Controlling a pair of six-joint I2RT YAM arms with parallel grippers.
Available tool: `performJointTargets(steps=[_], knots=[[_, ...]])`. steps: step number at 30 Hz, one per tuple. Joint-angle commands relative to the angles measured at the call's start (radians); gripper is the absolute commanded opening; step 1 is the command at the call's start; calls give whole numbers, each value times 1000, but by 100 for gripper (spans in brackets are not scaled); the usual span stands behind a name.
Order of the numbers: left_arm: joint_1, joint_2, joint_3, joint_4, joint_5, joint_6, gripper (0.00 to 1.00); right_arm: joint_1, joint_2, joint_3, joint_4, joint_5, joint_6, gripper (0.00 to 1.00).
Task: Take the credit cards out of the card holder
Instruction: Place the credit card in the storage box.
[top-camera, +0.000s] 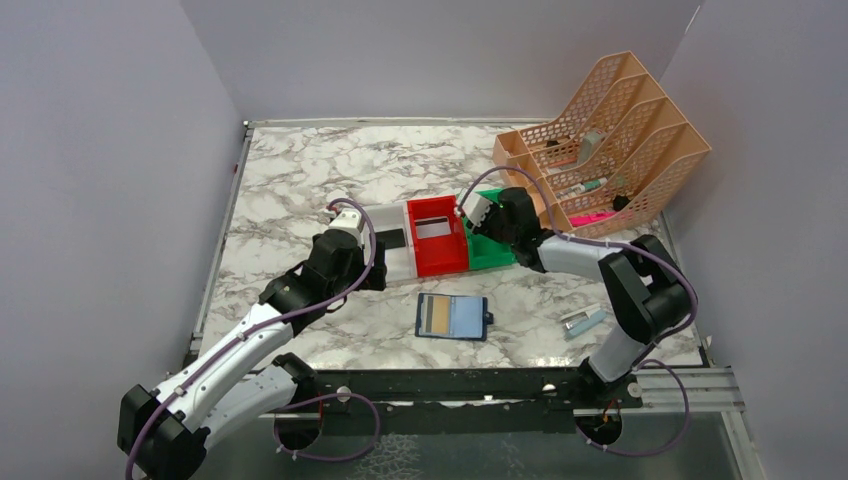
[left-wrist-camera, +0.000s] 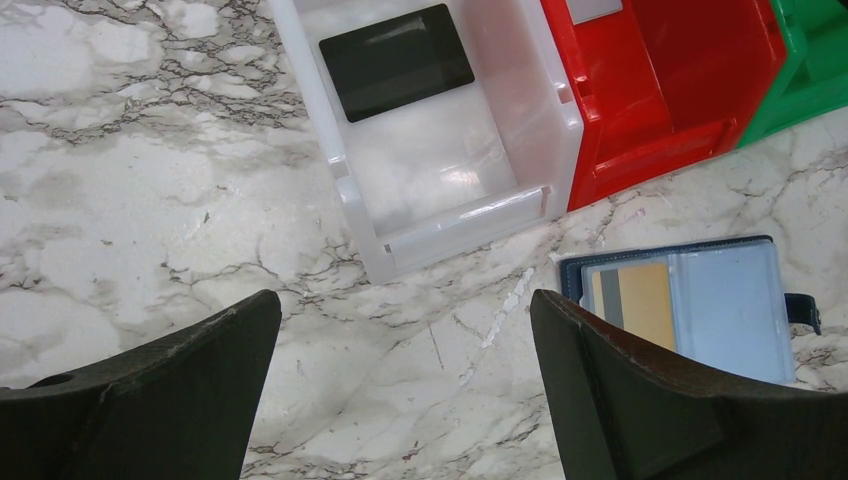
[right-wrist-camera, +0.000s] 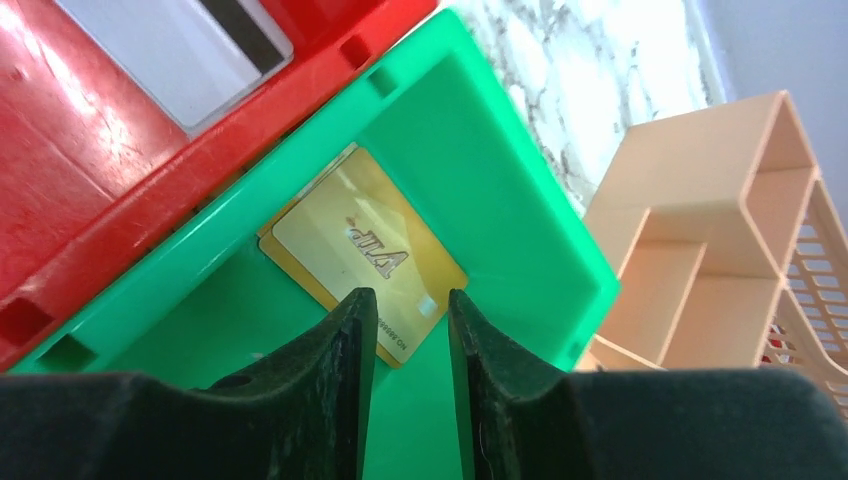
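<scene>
Lower centre of the top view: card holder (top-camera: 452, 317), spread open and flat on the marble table (top-camera: 300, 170), snap tab toward the right. Keeps one tan card (left-wrist-camera: 645, 305) with a grey stripe in its left pocket, behind clear plastic; shows pale blue on the right half.

Just above the holder, three bins touching side by side in a row: white bin (left-wrist-camera: 450, 220), red bin (right-wrist-camera: 90, 150), green bin (right-wrist-camera: 500, 180). On the white bin's floor, a black card (left-wrist-camera: 397, 60), lying flat. In the red bin, a whitish card (right-wrist-camera: 180, 50) with a dark stripe. In the green bin, a gold card (right-wrist-camera: 365, 250) marked VIP, lying on the floor squared up with the walls.

Left gripper (left-wrist-camera: 405, 300), centre-left of the top view, just left of the white bin. Hangs above bare marble with jaws spread wide, gripping nothing.

Right gripper (right-wrist-camera: 410, 300), right of centre in the top view, at the green bin. Points down into that bin with jaws parted slightly, a narrow gap between the dark fingers. Pinches nothing; sits just at the near edge of the gold card.

Upper right of the top view: peach mesh organiser (top-camera: 610, 140) holding pens. Lower right, on the marble: small silver-blue object (top-camera: 582, 321), well apart from the holder.
</scene>
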Motion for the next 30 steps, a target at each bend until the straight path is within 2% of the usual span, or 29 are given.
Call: performJointTargets(steps=[1, 6, 8, 10, 11, 13, 17, 24, 27, 30], knots=[[-2, 7, 17, 7, 0, 17, 99, -6, -134, 8, 63, -20, 143, 39], [0, 2, 27, -2, -12, 14, 99, -5, -302, -29, 66, -76, 408, 44], [1, -4, 26, -4, -21, 12, 99, -6, -364, -39, 21, -21, 653, 60], [3, -11, 24, -4, -24, 9, 99, -6, -400, -28, -102, 28, 901, 77], [3, -13, 24, -4, -26, 10, 99, -7, -410, -24, -168, -8, 968, 79], [2, -14, 23, -4, -25, 12, 99, -7, -427, -48, -211, -129, 1084, 76], [4, -5, 22, -3, -13, 14, 99, -6, -475, -150, -151, -344, 1272, 67], [6, 30, 29, 1, 57, 20, 99, 27, -611, -314, -168, -390, 1439, 55], [6, 42, 29, 5, 149, -37, 99, 47, -638, -370, -168, -402, 1459, 54], [6, 57, -1, 114, 363, -84, 99, 72, -607, -391, -159, -446, 1475, 48]])
